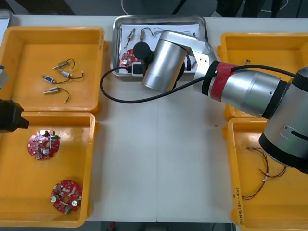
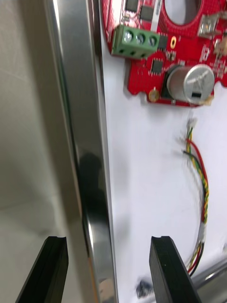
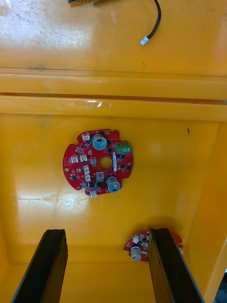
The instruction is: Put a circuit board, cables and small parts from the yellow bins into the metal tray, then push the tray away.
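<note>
Right wrist view: right gripper (image 2: 108, 239), open and empty, straddled the metal tray (image 2: 78, 118) rim. Push step I'd guess, needing a finger braced against it. Left gripper (image 3: 108, 232) sat open, left edge.

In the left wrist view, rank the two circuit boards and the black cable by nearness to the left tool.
1. Half-hidden circuit board, by one finger of the left tool.
2. Whole circuit board, farther out.
3. Black cable, in the next yellow bin.

Between the matt black fingers (image 2: 168, 270) of the right end effector (image 2: 108, 239), the metal tray (image 2: 90, 142) is seen polished, mirror-like, its inside matt white. Below the left end effector (image 3: 108, 232), the yellow bins (image 3: 142, 71) are seen as glossy plastic.
</note>
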You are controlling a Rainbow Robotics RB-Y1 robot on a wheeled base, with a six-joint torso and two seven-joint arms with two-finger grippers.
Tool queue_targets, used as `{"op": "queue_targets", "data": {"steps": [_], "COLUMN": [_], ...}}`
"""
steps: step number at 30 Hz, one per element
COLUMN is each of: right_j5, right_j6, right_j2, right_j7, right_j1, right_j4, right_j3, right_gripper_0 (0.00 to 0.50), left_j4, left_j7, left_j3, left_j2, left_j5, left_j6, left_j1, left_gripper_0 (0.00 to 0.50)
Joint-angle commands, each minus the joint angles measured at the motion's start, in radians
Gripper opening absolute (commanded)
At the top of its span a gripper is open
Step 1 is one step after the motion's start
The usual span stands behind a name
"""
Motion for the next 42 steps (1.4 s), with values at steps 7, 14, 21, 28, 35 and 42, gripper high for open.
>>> {"op": "queue_targets", "data": {"steps": [7,14,21,28,35,42], "right_j5": [-0.049,-0.049,-0.049,-0.043,-0.080,-0.218], "right_j6": [0.315,0.566,0.750,0.750,0.750,0.750], "right_j2": [0.013,0.013,0.010,-0.004,-0.095,-0.225], "right_j7": [-0.004,-0.099,-0.249,-0.442,-0.588,-0.718], "right_j1": [0.019,0.080,0.175,0.270,0.408,0.551], "right_j4": [-0.246,-0.406,-0.573,-0.739,-0.909,-1.059], "right_j3": [-0.243,-0.398,-0.549,-0.695,-0.809,-0.947], "right_gripper_0": [0.500,0.500,0.500,0.500,0.500,0.500], "left_j4": [-0.027,-0.027,-0.027,-0.027,-0.027,-0.027], "left_j7": [-0.084,-0.084,-0.084,-0.084,-0.084,-0.084], "left_j3": [0.029,0.029,0.029,0.029,0.029,0.029], "left_j2": [0.044,0.044,0.044,0.044,0.044,0.044], "left_j5": [0.000,0.000,0.000,0.000,0.000,0.000], "left_j6": [0.007,0.007,0.007,0.007,0.007,0.007], "left_j1": [0.018,0.018,0.018,0.018,0.018,0.018], "left_gripper_0": [0.500,0.500,0.500,0.500,0.500,0.500]}}
